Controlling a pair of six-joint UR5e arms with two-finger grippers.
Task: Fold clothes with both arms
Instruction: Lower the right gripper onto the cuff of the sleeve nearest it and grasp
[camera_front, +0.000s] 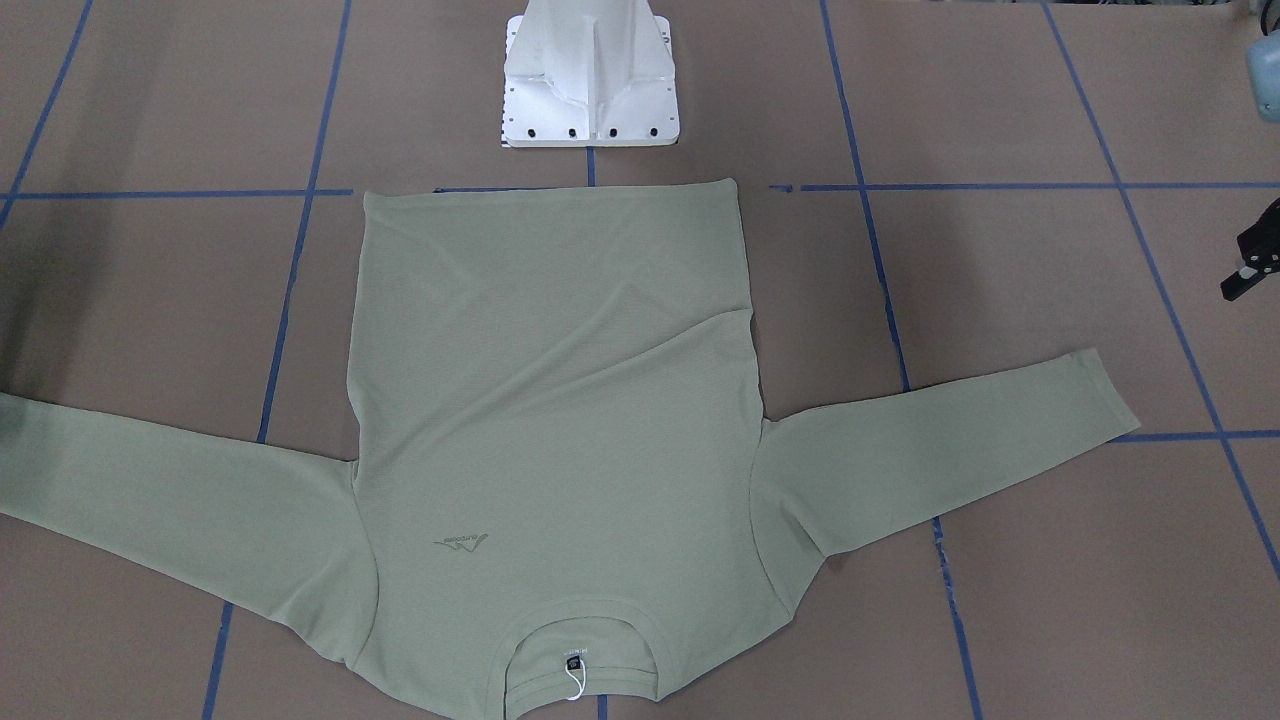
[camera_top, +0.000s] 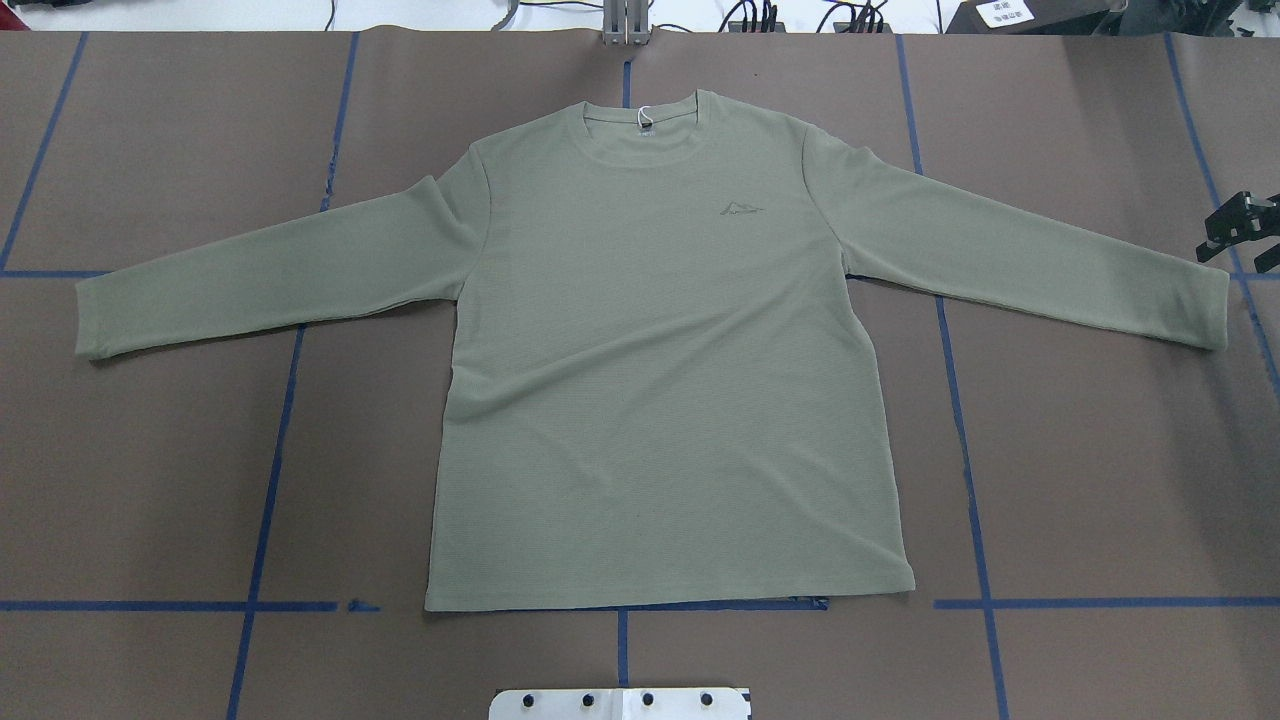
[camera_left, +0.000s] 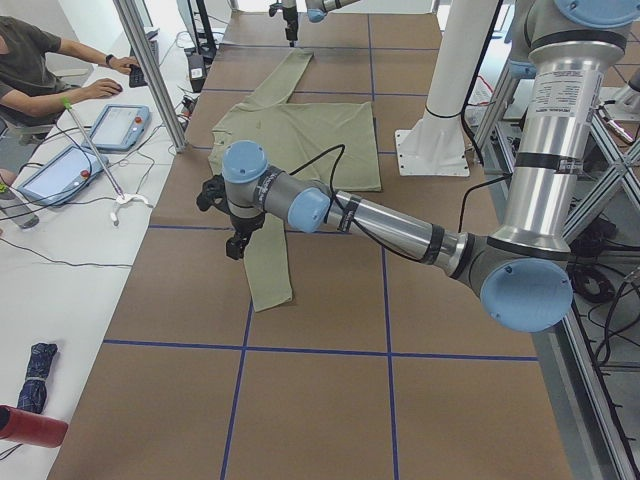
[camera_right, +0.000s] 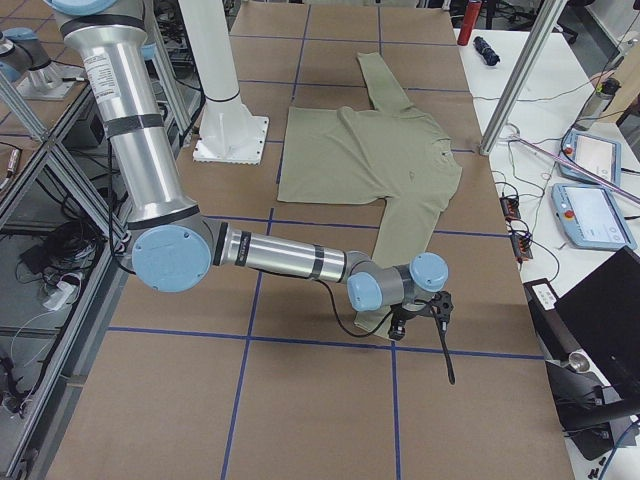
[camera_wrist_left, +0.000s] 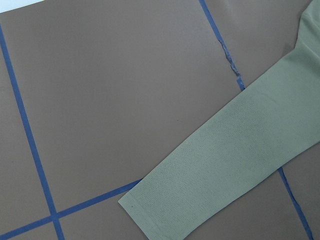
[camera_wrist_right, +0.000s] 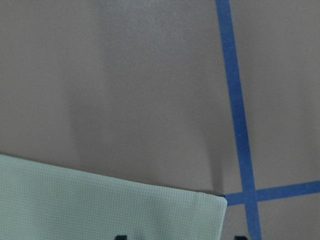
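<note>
The sage-green shirt (camera_top: 660, 380) lies flat and face up on the brown table, collar and white hang tag (camera_top: 643, 118) at the far side, both sleeves spread out. My right gripper (camera_top: 1243, 240) hovers just beyond the right cuff (camera_top: 1210, 310). The right wrist view shows its two fingertips (camera_wrist_right: 120, 237) apart over that cuff's corner (camera_wrist_right: 200, 215), holding nothing. My left gripper (camera_front: 1255, 255) is high above and beside the left cuff (camera_front: 1105, 385), and looks open and empty. The left wrist view shows only that sleeve (camera_wrist_left: 225, 165).
The white pedestal base (camera_front: 590, 90) stands behind the shirt's hem. Blue tape lines (camera_top: 270, 450) grid the table. An operator (camera_left: 40, 70) with tablets (camera_left: 115, 125) sits at a side bench beyond a metal frame post (camera_left: 150, 70).
</note>
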